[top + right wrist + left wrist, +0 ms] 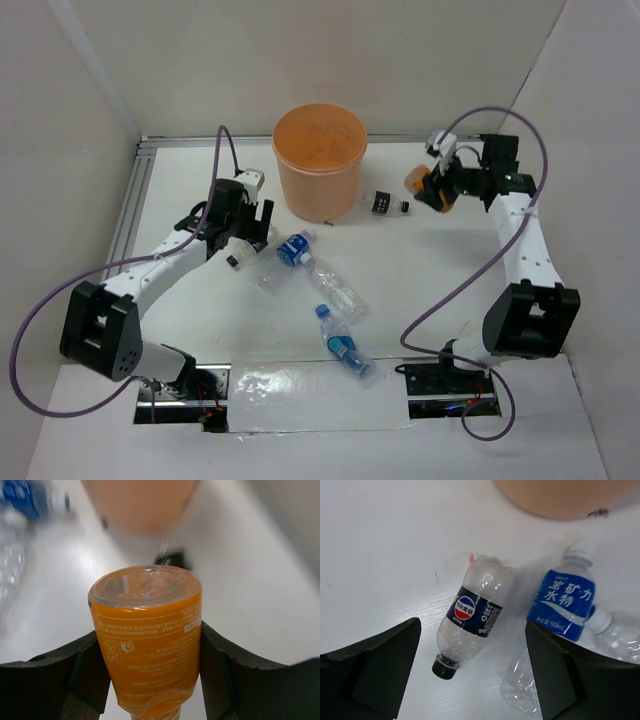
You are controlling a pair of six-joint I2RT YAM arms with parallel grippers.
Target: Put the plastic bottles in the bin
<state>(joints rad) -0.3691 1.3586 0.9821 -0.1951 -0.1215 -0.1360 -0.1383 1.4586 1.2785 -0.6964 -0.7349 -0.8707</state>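
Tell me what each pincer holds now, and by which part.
The right pincer grips the orange bottle by the sides of its body. The left pincer holds nothing; it is open above a black-capped bottle.

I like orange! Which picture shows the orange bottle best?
The right wrist view: the orange bottle fills the middle, close up. The top view shows only a small orange patch; the left wrist view misses it.

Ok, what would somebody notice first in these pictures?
The big pale-orange bin at the far middle of the table stands out most. Next, the stubby orange bottle between the right gripper's fingers, and clear bottles scattered before the bin.
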